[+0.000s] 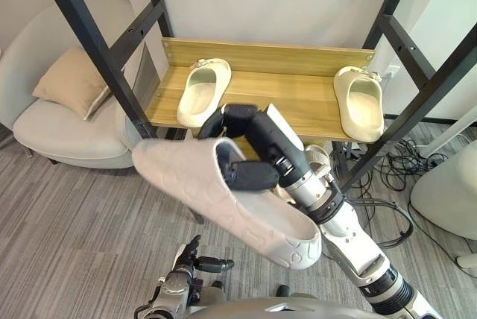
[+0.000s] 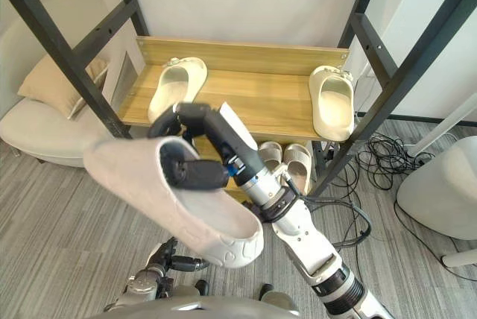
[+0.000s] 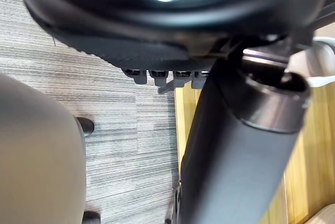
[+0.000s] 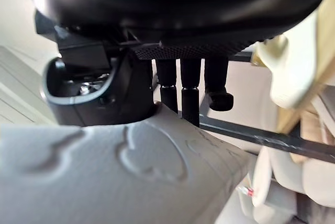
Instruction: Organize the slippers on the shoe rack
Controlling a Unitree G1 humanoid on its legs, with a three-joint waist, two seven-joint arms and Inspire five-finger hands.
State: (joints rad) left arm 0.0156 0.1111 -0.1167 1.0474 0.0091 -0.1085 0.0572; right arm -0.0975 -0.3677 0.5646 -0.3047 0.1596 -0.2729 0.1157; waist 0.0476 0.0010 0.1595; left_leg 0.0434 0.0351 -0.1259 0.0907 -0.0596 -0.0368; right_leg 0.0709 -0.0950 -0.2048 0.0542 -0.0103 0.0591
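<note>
Item: slippers, five counted.

- One pale grey slipper (image 1: 186,177) is held in the air in front of the rack, tilted, its heel end towards the robot. It is grasped by the right hand (image 1: 238,115): the thumb is tucked into the opening and the fingers (image 4: 189,90) are curled over the embossed upper.
- Two cream slippers are laid on the wooden shelf (image 1: 298,103), well apart and soles down: a left cream slipper (image 1: 203,92) near the shelf's left end and a right cream slipper (image 1: 359,103) at its right end.
- Two more pale slippers (image 2: 298,164) are seen side by side beneath the shelf. They are partly hidden by the right arm, and what they rest on cannot be made out.

Shoe rack (image 1: 97,43): one, with a black metal frame and slanted posts cut off at the picture's edge.

Left hand (image 1: 190,259): one, low beside the robot, empty, fingers loosely extended.

Surroundings: one pale armchair (image 1: 59,133) is set left of the rack, with one beige cushion (image 1: 71,80) on its seat. A tangle of cables (image 1: 395,162) lies on the floor to the right.
</note>
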